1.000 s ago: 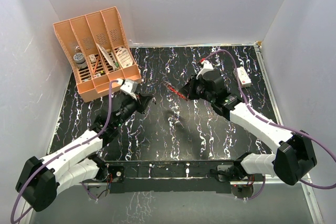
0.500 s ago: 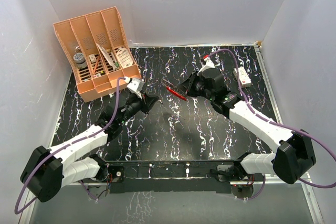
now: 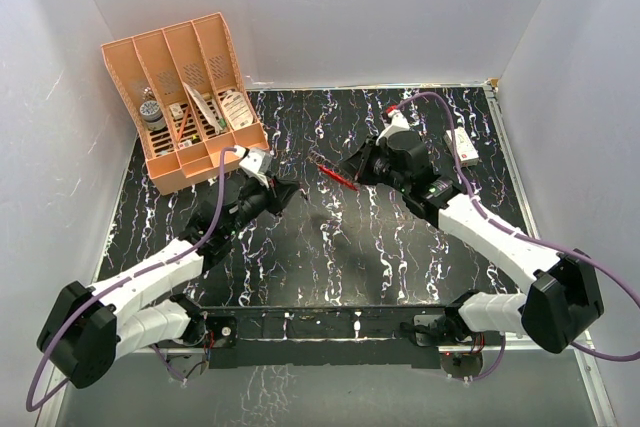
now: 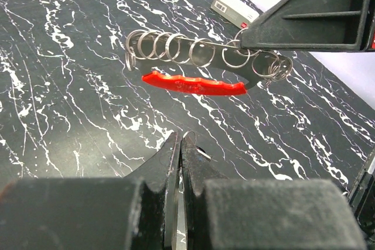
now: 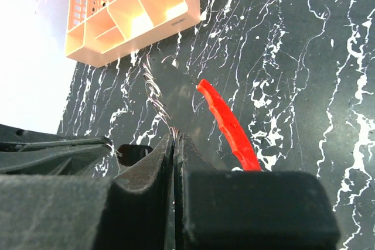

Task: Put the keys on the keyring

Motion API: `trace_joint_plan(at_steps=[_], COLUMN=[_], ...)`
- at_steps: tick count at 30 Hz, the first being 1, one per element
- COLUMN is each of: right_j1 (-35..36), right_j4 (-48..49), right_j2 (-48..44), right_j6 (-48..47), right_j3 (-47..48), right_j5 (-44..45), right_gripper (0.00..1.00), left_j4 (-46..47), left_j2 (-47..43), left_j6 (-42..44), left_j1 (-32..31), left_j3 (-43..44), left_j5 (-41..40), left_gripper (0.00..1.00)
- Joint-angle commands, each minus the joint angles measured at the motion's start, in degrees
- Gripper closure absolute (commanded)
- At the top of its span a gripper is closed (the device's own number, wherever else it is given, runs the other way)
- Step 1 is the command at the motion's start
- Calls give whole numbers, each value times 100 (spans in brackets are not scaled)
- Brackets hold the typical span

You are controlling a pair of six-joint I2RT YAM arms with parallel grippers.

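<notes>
1. Above the black marbled table [image 3: 330, 247], the right gripper [image 3: 352, 169] is clamped shut on the metal keyring with a red crescent [image 4: 193, 84] and holds it aloft.
2. Just short of it, the left gripper [image 4: 181, 141] is fully closed; whether it pinches a key, I cannot tell.
3. Threading is in hand, and the next move needs fine alignment with a ring.

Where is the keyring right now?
In the top view, the keyring is mid-scene, gripped at its right end by the right pincer, with the left pincer close on its left.
</notes>
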Motion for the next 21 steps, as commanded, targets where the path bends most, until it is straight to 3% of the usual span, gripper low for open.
trace_joint_plan(at_steps=[1, 11, 17, 21], right_j1=[-11, -21, -15, -19], right_j4=[488, 1162, 518, 866], right_j2=[-371, -887, -149, 82], right_j6=[-623, -1980, -2193, -2091], right_j3=[-165, -1013, -867, -1201], right_j5=[118, 127, 339, 517], right_gripper=[100, 100, 100, 100], left_j4=[-100, -164, -115, -97], left_j2=[-313, -492, -445, -437], left_j6=[132, 250, 229, 219], left_j1=[-5, 4, 4, 4], left_j3=[-12, -137, -165, -162], left_j5=[-290, -373, -347, -331], left_gripper=[100, 100, 100, 100])
